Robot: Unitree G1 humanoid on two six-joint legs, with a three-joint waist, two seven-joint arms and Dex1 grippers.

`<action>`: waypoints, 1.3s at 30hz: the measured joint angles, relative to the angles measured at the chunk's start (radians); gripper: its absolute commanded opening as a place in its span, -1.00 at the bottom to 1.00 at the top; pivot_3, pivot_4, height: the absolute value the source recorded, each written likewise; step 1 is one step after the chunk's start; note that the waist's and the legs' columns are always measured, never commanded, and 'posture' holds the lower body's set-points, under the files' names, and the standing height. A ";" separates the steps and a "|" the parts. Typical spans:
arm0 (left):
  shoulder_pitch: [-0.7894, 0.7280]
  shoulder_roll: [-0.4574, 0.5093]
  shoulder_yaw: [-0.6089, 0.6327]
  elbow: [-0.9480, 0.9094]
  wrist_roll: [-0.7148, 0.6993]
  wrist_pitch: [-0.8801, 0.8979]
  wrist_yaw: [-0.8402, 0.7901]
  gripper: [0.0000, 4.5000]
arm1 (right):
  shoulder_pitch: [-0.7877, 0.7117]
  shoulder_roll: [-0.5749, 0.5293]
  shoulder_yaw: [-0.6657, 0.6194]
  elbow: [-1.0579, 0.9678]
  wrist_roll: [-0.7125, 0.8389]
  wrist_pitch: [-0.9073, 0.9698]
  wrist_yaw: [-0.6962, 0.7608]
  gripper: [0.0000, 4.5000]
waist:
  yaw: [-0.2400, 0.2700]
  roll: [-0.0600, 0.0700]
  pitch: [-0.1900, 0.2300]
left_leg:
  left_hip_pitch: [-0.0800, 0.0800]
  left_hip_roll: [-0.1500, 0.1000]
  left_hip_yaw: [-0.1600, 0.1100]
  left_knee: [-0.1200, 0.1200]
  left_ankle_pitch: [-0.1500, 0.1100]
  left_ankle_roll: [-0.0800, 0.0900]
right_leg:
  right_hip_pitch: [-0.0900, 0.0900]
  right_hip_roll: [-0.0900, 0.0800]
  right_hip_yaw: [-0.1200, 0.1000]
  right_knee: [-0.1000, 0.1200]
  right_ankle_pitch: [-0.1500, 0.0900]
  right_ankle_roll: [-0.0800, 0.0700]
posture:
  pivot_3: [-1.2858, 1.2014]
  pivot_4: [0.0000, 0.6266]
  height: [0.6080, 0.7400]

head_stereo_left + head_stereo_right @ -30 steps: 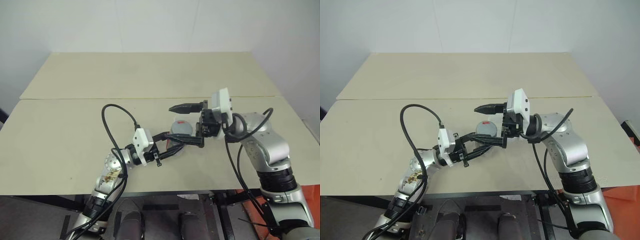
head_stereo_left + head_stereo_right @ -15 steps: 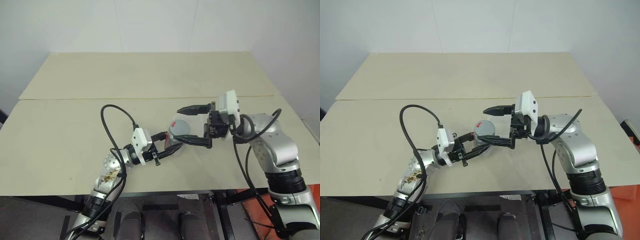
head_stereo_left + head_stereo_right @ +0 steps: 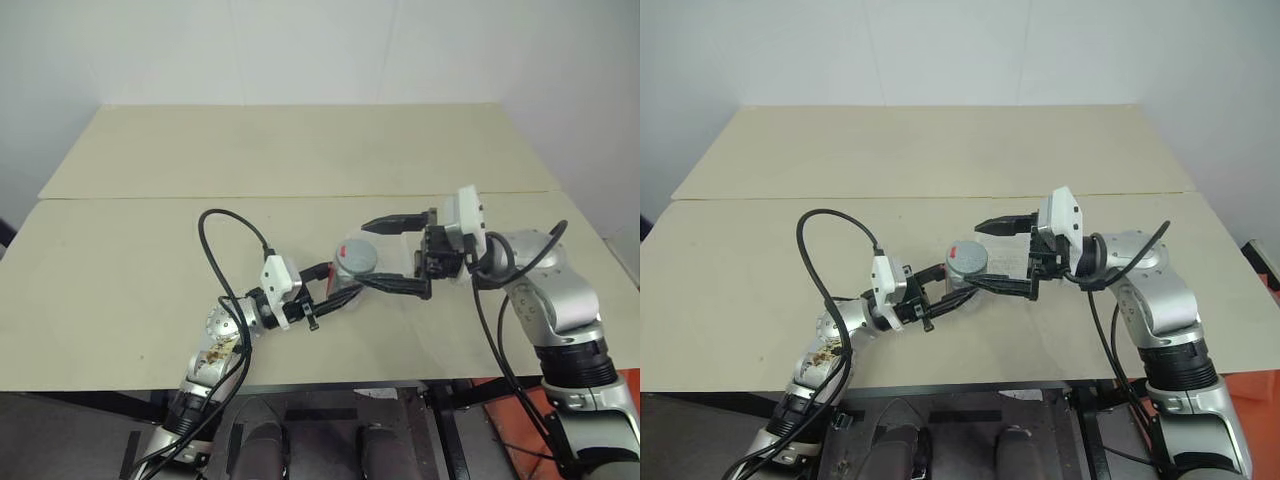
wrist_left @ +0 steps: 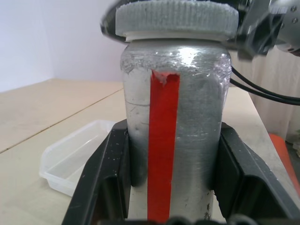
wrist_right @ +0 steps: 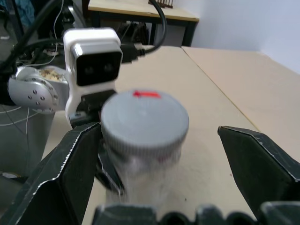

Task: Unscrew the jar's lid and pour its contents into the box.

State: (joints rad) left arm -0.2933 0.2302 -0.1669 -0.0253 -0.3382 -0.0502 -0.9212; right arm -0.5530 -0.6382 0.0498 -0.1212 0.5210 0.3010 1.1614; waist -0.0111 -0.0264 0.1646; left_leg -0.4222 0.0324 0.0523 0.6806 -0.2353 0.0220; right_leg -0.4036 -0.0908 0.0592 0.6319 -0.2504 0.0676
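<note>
The jar (image 4: pixel 187 117), silvery with a red strip, stands upright between the fingers (image 4: pixel 110 173) of my left gripper (image 3: pixel 338 287), which is shut on its body well above the table. The grey ribbed lid (image 3: pixel 357 255) sits on the jar's mouth. My right gripper (image 5: pixel 157 130) is open and points left at lid height, one finger on each side of the lid and both clear of it. The clear plastic box (image 4: pixel 75 154) lies on the table under my right gripper. The contents are hidden inside the jar.
Two beige tabletops meet at a seam (image 3: pixel 200 198) running across behind the arms. A black cable (image 3: pixel 225 245) loops up from my left wrist, and more cables (image 3: pixel 485 300) hang by my right forearm. The table's front edge (image 3: pixel 100 385) is close below the grippers.
My right gripper has drawn back to the right and slightly down, still open, so the lid shows more. The left gripper and the jar have stayed in place.
</note>
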 measured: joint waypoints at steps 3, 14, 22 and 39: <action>0.000 0.000 0.004 0.000 0.000 -0.001 0.000 -0.14 | 0.000 -0.002 -0.007 0.015 -0.003 -0.010 0.007 1.00 | 0.000 0.000 0.000 | 0.000 0.000 0.000 0.000 0.000 0.000 | 0.000 0.000 0.000 0.000 0.000 0.000 | 0.03 -0.52 1.00; 0.006 0.001 0.004 0.000 0.000 -0.013 -0.016 -0.14 | 0.021 -0.029 -0.046 0.053 -0.010 -0.015 0.030 1.00 | 0.002 0.000 0.000 | 0.000 0.000 0.001 0.000 0.000 0.000 | 0.000 0.000 0.000 0.000 0.000 0.000 | 0.03 -0.52 1.00; 0.008 0.001 -0.005 0.000 0.000 -0.018 -0.030 -0.14 | 0.076 -0.087 -0.065 -0.022 0.039 0.012 0.099 1.00 | 0.000 0.000 0.000 | 0.000 0.000 0.000 0.000 0.000 0.000 | 0.000 0.000 0.000 0.000 0.000 0.000 | 0.03 -0.52 1.00; -0.002 0.006 -0.007 0.000 0.000 -0.035 -0.042 -0.14 | 0.001 0.001 -0.008 -0.089 0.086 0.145 0.013 1.00 | 0.003 0.000 0.000 | 0.000 0.000 -0.003 0.000 0.000 0.000 | 0.000 0.000 0.000 0.000 0.000 0.000 | 0.03 -0.52 1.00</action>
State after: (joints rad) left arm -0.2956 0.2366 -0.1740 -0.0253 -0.3380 -0.0856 -0.9630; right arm -0.5518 -0.6373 0.0420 -0.2099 0.6071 0.4461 1.1745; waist -0.0086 -0.0264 0.1646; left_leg -0.4221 0.0322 0.0494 0.6810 -0.2354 0.0220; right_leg -0.4032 -0.0910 0.0592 0.6320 -0.2504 0.0676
